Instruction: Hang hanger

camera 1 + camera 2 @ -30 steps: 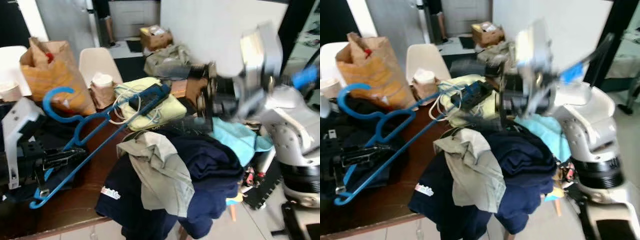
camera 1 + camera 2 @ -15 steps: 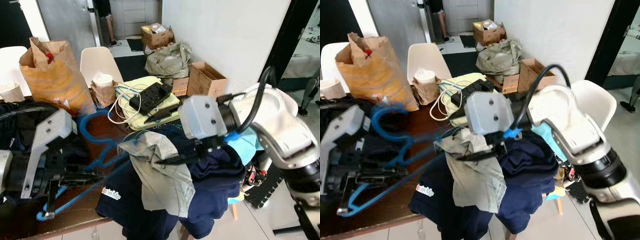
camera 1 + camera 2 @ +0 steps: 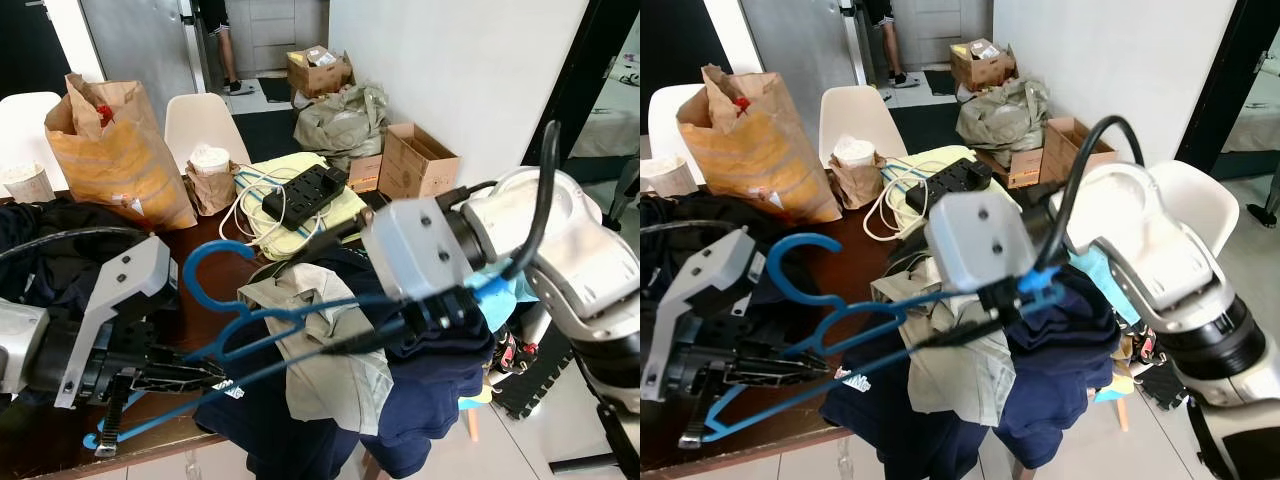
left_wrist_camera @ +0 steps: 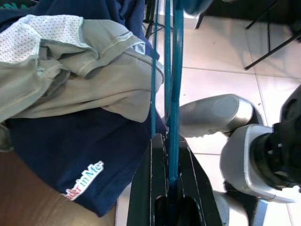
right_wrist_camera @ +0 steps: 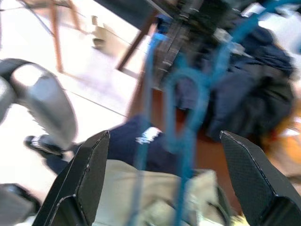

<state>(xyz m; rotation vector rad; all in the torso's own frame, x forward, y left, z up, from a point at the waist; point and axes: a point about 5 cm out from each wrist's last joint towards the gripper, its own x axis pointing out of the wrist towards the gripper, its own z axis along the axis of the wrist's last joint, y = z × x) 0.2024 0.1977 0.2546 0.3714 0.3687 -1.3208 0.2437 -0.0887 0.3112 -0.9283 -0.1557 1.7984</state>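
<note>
Over the cluttered table point(image 3: 215, 262), head view: one blue hanger point(image 3: 240, 318) lifted above the clothes pile point(image 3: 330, 340), left gripper point(image 3: 190, 377) clamped on its lower end; no rail visible, hanging not done. Left wrist: fingers point(image 4: 151, 188) closed on the bar. Right wrist: right gripper point(image 5: 160, 174) spread wide, holding nothing, one hanger ahead.

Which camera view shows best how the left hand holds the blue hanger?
The left wrist view: the left hand has its fingers shut on the blue hanger bars, seen close. The eye views show the whole hanger with its hook, but the grip is small there. The right wrist view shows the hanger blurred between the open right hand fingers.
</note>
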